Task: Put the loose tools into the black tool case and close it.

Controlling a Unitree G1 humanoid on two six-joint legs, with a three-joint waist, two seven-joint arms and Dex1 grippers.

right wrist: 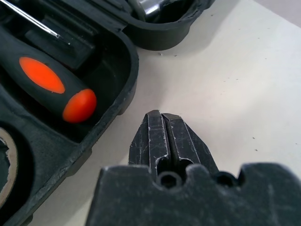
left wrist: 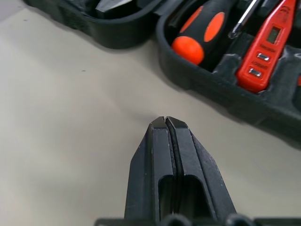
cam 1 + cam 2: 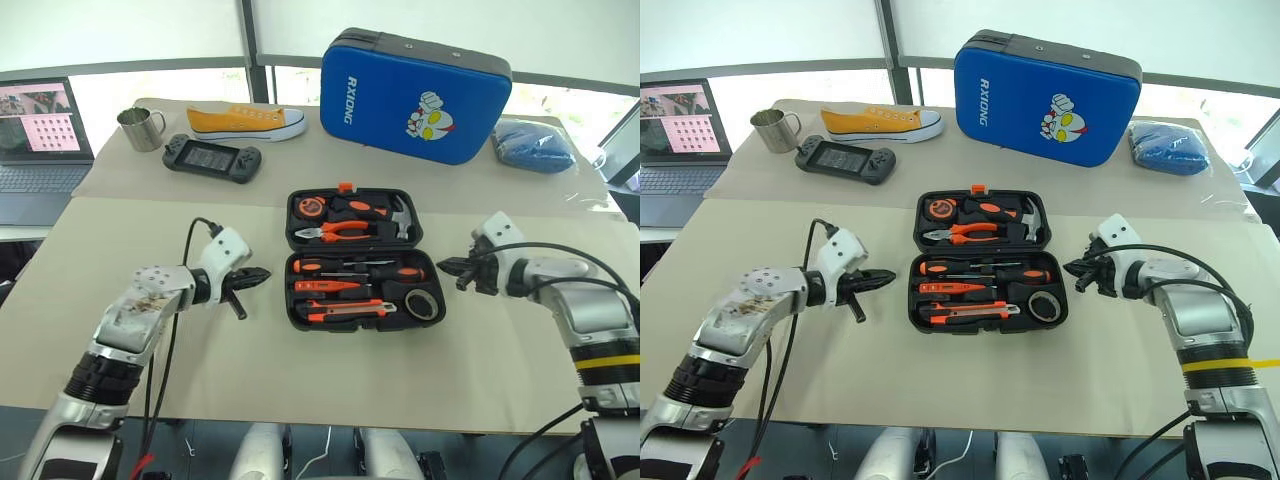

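Case: the black tool case (image 3: pixel 354 260) lies open at frame centre on the desk (image 3: pixel 150 360), tools already slotted.
Claws: your left claw (image 3: pixel 262 275) and right claw (image 3: pixel 444 267) flank it, both pinched closed, empty.
Handling: rigid, light plastic; push the far lid (image 3: pixel 350 215) over by its rim.

Two silver-grey metal arms with ribbed black bands near the elbows. Left forearm (image 3: pixel 140 310) scuffed and stained brown, with small dark screw holes on a rounded joint housing; white wrist block, black cable looping from it down along the arm. Right forearm (image 3: pixel 590 310) smooth silver, a yellow band with black edging lower down, black cables arching over it. Each gripper black, wedge-shaped, two flat fingers; right gripper (image 1: pixel 162 125) scratched pale along the edges, left gripper (image 2: pixel 165 123) cleaner.
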